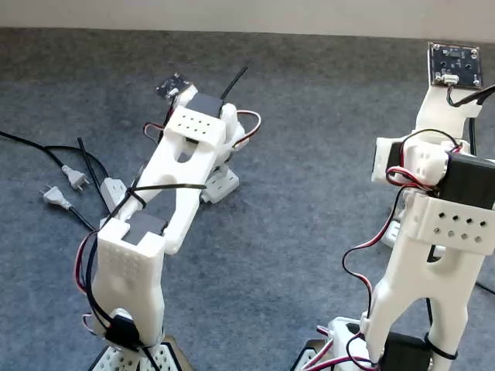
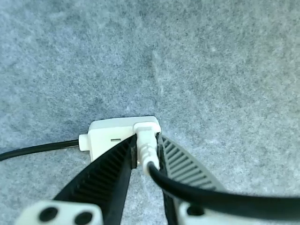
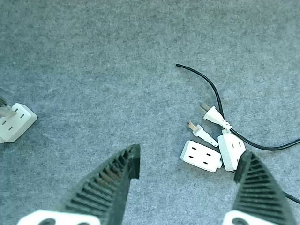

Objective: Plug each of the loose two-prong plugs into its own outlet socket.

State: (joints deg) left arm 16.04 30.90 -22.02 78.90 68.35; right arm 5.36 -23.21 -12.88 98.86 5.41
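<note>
The plug [image 2: 147,151] I am working on is clamped in my left pincer [image 2: 146,140], both fingers shut on its white body. Its nose sits against the upward face of a white outlet block [image 2: 110,136]. I hold it by the body, in line with the socket, so the push goes straight through the prongs. No prongs show, so I judge it is in or nearly in, though I cannot tell whether it is fully home. Its black cord [image 2: 211,197] trails back between my fingers, where it stays clear of the socket. This block [image 1: 222,184] lies toward the middle of the carpet [image 1: 309,116], well short of its far edge.

My right pincer [image 3: 190,153] hangs above the carpet with its fingers wide apart, holding nothing and looking down on the rest of the job. Two loose plugs [image 3: 211,114] [image 3: 198,131] lie side by side near the carpet's left side. Just beside them are an empty outlet [image 3: 201,156] and a second white block [image 3: 231,151].

A long black cable [image 3: 213,91] curls past those plugs and lies close against the second block. I judge it could snag a finger when I go for the next one.
</note>
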